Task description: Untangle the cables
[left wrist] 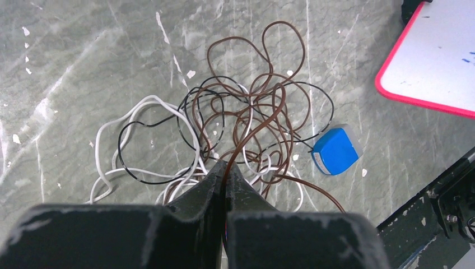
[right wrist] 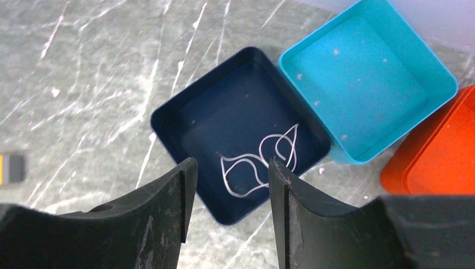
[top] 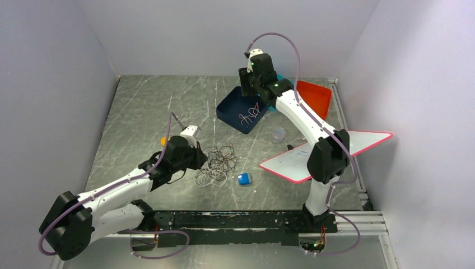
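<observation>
Left gripper is clamped on a brown cable at the tangle's lower edge; the other cables fan toward frame top from its fingertips. Right gripper hangs half open over the navy bin, which contains one white cable. It is well apart from the tangle, so the left arm is nearer.

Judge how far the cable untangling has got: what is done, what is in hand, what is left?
Done: one whitish cable lies alone in the navy tray, with the right gripper open above it. In hand: the left gripper has its fingers shut on a brown cable at the tangle. Left: brown, black and white cables there are looped through one another.
</observation>
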Robot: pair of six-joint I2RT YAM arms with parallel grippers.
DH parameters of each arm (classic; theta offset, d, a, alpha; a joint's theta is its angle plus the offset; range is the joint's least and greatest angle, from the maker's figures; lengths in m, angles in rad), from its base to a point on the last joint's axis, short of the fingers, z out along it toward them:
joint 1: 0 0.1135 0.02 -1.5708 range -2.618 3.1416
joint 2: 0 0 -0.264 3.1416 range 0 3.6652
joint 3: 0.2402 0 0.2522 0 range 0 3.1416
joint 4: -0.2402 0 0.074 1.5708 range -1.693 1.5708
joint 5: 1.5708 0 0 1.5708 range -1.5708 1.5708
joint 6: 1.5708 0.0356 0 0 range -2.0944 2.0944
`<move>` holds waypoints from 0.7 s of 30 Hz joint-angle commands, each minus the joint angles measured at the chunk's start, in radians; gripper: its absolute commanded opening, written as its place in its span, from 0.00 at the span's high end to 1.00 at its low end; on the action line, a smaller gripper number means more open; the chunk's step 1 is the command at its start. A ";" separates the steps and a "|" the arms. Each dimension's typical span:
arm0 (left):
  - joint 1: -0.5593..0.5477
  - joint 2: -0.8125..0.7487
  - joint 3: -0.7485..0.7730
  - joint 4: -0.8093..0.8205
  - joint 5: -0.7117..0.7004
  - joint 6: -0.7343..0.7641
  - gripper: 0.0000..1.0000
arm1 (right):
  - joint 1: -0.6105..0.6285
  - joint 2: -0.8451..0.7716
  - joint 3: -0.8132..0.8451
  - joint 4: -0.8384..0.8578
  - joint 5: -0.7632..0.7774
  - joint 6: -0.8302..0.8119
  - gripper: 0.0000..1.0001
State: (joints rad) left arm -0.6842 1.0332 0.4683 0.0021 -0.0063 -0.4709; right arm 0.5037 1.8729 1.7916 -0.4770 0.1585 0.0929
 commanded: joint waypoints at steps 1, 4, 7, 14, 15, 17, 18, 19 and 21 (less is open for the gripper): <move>0.005 -0.012 0.050 -0.007 0.020 -0.003 0.93 | -0.005 -0.156 -0.092 0.050 -0.101 -0.022 0.46; 0.005 -0.025 0.065 -0.014 0.019 0.003 0.93 | -0.005 -0.248 -0.167 0.067 -0.141 -0.014 0.46; 0.005 -0.039 0.078 -0.006 0.020 0.011 0.93 | 0.006 -0.345 -0.252 0.091 -0.190 -0.029 0.46; 0.004 -0.063 0.131 -0.012 0.019 0.064 0.93 | 0.117 -0.528 -0.427 0.084 -0.210 -0.057 0.43; 0.006 -0.072 0.141 -0.019 0.020 0.077 0.93 | 0.123 -0.553 -0.454 0.084 -0.243 -0.065 0.43; 0.005 -0.088 0.169 -0.034 0.024 0.114 0.93 | 0.130 -0.612 -0.518 0.104 -0.316 -0.079 0.43; 0.006 -0.098 0.182 -0.041 0.030 0.146 0.93 | 0.130 -0.642 -0.555 0.124 -0.354 -0.080 0.42; 0.004 -0.104 0.198 -0.047 0.039 0.171 0.93 | 0.132 -0.666 -0.590 0.147 -0.386 -0.079 0.42; 0.005 -0.110 0.232 -0.065 0.060 0.225 0.93 | 0.133 -0.711 -0.650 0.195 -0.443 -0.079 0.38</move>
State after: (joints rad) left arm -0.6842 0.9539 0.6186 -0.0387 0.0032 -0.3668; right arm 0.6353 1.2415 1.2251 -0.3653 -0.1375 0.0360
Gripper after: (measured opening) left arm 0.073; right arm 0.594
